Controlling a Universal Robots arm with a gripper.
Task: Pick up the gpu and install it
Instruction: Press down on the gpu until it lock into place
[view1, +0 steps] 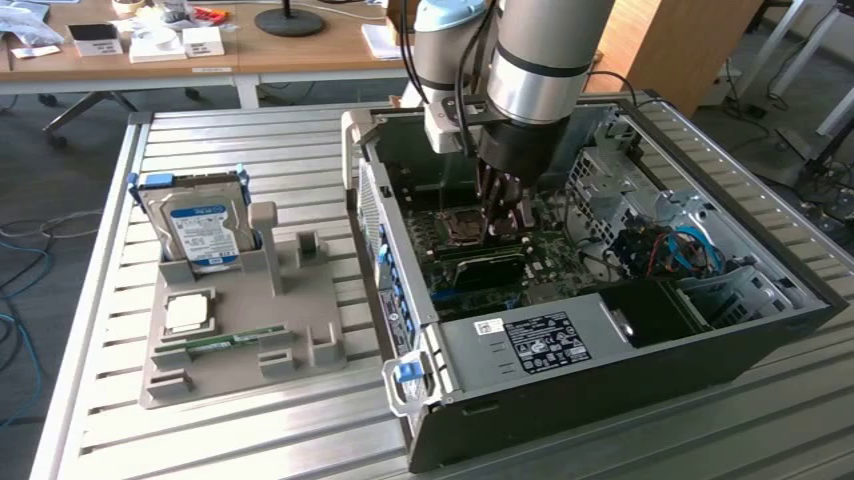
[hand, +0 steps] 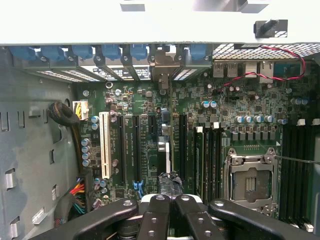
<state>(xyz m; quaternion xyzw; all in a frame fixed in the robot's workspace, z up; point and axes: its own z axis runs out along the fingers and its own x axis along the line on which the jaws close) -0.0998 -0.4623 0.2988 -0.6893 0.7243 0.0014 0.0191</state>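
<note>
Gpu (hand: 166, 150), one, edge-on between two closed fingers (hand: 157, 220), inside one case (view1: 601, 390).

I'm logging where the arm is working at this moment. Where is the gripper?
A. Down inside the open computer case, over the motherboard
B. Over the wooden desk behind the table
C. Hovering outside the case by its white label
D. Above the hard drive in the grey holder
A: in the exterior view the gripper reaches down inside the open computer case, over the motherboard, away from the hard drive.
</note>
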